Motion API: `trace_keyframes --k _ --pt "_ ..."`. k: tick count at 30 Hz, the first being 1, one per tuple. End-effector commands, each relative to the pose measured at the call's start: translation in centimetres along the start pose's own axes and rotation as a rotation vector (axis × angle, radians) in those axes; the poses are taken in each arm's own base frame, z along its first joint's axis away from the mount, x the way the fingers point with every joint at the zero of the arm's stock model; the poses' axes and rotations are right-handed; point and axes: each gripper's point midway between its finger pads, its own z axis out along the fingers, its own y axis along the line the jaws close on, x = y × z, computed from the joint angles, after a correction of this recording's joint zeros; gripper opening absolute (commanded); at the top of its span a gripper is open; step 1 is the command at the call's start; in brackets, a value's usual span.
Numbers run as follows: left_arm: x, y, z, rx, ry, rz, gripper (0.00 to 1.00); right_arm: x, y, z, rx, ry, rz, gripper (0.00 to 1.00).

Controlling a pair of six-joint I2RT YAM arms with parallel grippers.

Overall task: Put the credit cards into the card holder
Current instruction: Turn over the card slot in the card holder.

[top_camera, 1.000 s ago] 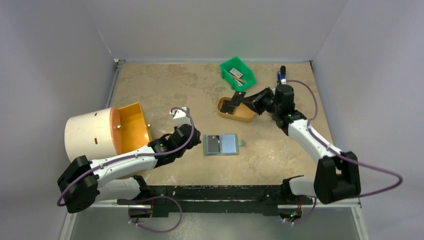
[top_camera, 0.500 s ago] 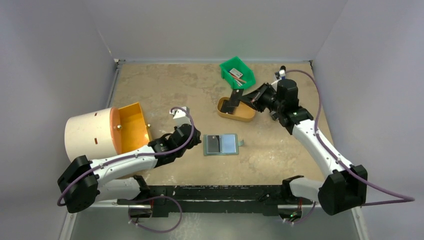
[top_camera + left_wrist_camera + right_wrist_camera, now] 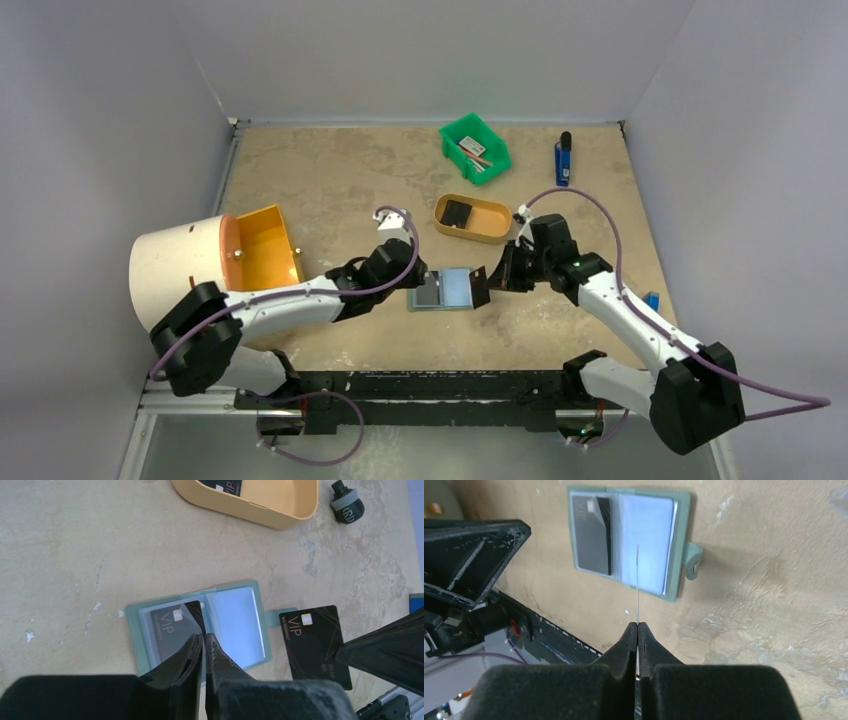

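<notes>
Jaws of the right gripper (image 3: 637,626) are pressed shut on a black card (image 3: 312,642), pinching it by one edge. Those of the left gripper (image 3: 203,636) stand almost together with only a thin slit between them; whether they pinch anything I cannot tell.

A mottled tan table (image 3: 330,180) sits between plain pale walls (image 3: 450,50). A big white drum (image 3: 180,265) with an orange inside lies at the left, a green bin (image 3: 450,135) and a blue pen (image 3: 563,160) stand at the far side, and a small dark knob (image 3: 345,507) lies beside a tan tray (image 3: 490,235).

The wallet (image 3: 455,288) lies open and flat near the middle of the table. The left tips are in the air above its left side, with a second card (image 3: 167,627) already in its left pocket. The held card is just right of the wallet, by its snap tab. A third card (image 3: 457,212) lies in the tray, farther back.
</notes>
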Motion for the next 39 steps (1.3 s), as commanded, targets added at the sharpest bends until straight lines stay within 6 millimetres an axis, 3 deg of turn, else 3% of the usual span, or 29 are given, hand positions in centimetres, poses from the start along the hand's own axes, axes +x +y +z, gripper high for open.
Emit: trace_keyframes --k 1,8,17,29,39 --pt "-1.3 -3.9 0.9 0.112 -0.006 0.002 0.07 1.1 0.4 0.6 -0.052 0.062 0.004 0.00" --pt "0.2 -3.9 2.0 0.109 0.047 0.012 0.09 2.4 -1.1 2.3 -0.022 0.106 0.053 0.00" --pt "1.3 -4.4 2.7 0.135 0.088 0.026 0.19 3.4 -2.7 3.0 0.033 0.133 0.077 0.00" --pt "3.3 -5.0 4.2 0.146 0.172 0.047 0.20 3.3 -3.0 4.4 0.025 0.131 0.094 0.00" --pt "5.2 -4.7 5.6 0.105 0.250 0.072 0.30 3.7 -2.9 5.2 0.007 0.149 0.104 0.00"
